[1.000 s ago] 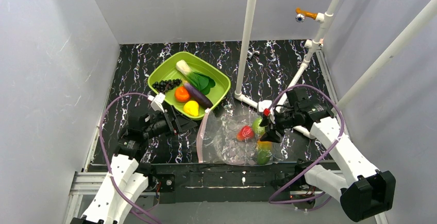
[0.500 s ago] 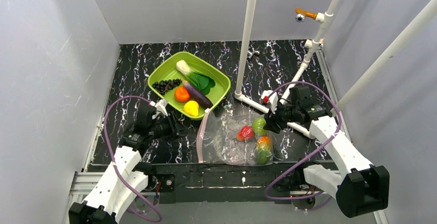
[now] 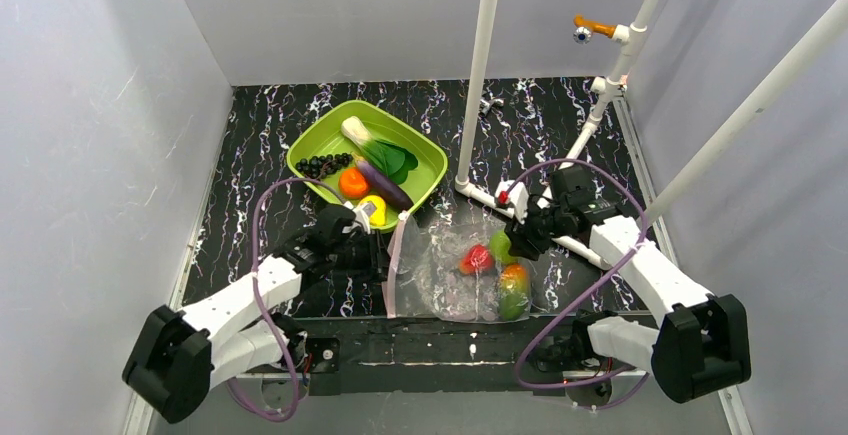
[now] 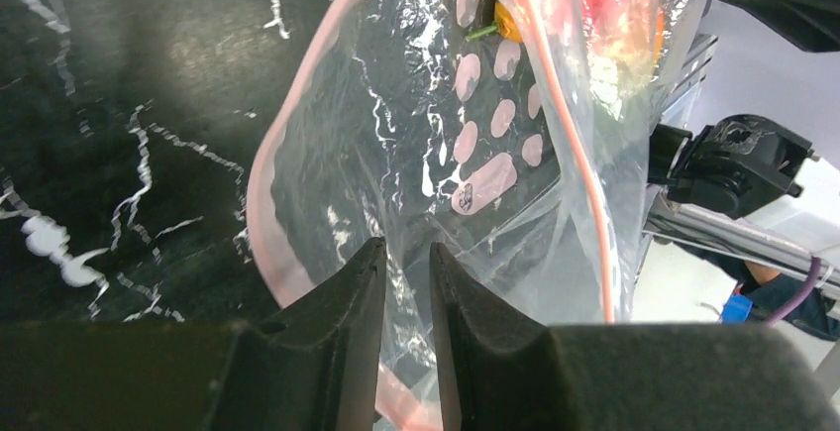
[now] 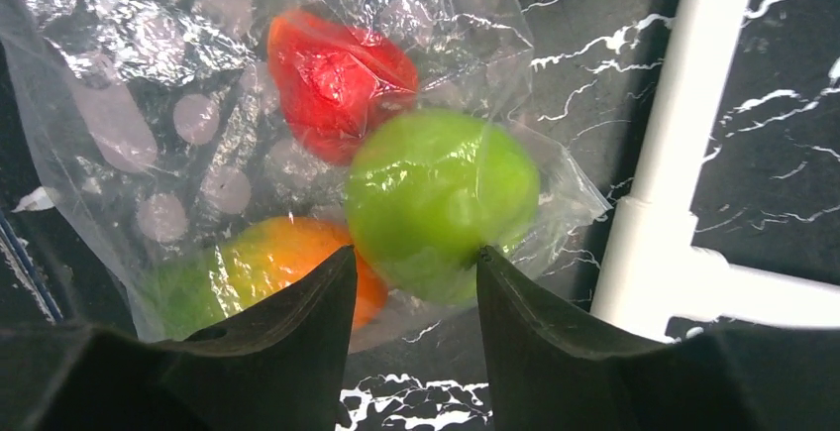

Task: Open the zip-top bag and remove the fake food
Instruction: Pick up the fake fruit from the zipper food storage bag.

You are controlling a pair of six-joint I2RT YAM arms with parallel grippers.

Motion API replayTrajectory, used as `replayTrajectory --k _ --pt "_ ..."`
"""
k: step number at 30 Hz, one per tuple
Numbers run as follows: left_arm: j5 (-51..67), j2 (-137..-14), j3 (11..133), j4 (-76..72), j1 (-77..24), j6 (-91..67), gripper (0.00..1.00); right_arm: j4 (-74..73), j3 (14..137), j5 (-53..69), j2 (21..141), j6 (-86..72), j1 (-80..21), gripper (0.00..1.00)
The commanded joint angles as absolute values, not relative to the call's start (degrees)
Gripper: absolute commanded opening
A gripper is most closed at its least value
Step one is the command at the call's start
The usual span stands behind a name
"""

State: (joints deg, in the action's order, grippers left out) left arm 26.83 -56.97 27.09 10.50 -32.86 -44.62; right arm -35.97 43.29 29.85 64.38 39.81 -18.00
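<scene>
The zip-top bag (image 3: 445, 260) lies flat near the table's front, its pinkish zip strip (image 3: 392, 270) along its left edge. Inside it are a red fruit (image 3: 476, 258), a green apple (image 3: 500, 246) and an orange-green fruit (image 3: 513, 290). My left gripper (image 3: 383, 252) is at the zip edge. In the left wrist view its jaws (image 4: 407, 248) are nearly together with the bag's film (image 4: 416, 154) between them. My right gripper (image 3: 514, 238) is open at the bag's right side. In the right wrist view (image 5: 413, 253) its tips flank the green apple (image 5: 441, 198) through the plastic, beside the red fruit (image 5: 337, 84).
A lime-green tray (image 3: 428, 167) behind the bag holds grapes, an orange, a lemon, an eggplant and a leafy green. A white pipe frame (image 3: 478, 75) stands just behind the bag, its base pipe (image 5: 654, 154) close to my right gripper. Grey walls enclose the table.
My left arm has swung right from beside the tray to the bag's zip edge. My right gripper has shifted slightly back and left, to the green apple.
</scene>
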Motion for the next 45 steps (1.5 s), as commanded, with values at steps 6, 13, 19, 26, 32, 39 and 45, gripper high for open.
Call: replayTrajectory --k 6,13,19,26,32,39,45 --pt "22.2 -68.3 26.7 -10.5 -41.3 -45.0 0.23 -34.7 43.6 22.7 71.5 43.5 -25.2 0.49" --pt "15.0 -71.3 26.7 -16.8 -49.1 -37.8 0.39 -34.1 47.6 21.3 77.3 46.1 -29.7 0.46" --pt "9.1 -70.2 23.0 -21.4 -52.1 -34.0 0.58 -37.4 54.5 27.4 81.7 46.8 -29.9 0.46" --pt "7.7 -65.8 18.7 -24.2 -52.5 -30.2 0.67 -43.9 56.9 34.2 76.8 49.7 -29.9 0.48" --pt "7.9 -66.2 17.5 -30.6 -53.1 -30.4 0.67 -47.0 58.0 34.2 72.9 49.9 -29.6 0.48" --pt "7.0 -69.3 18.4 -36.7 -54.2 -30.4 0.66 -44.7 58.5 39.0 75.6 45.4 -34.9 0.42" --pt "5.3 -73.9 19.5 -38.8 -55.0 -28.3 0.65 -36.3 60.1 36.3 84.6 32.1 -36.4 0.21"
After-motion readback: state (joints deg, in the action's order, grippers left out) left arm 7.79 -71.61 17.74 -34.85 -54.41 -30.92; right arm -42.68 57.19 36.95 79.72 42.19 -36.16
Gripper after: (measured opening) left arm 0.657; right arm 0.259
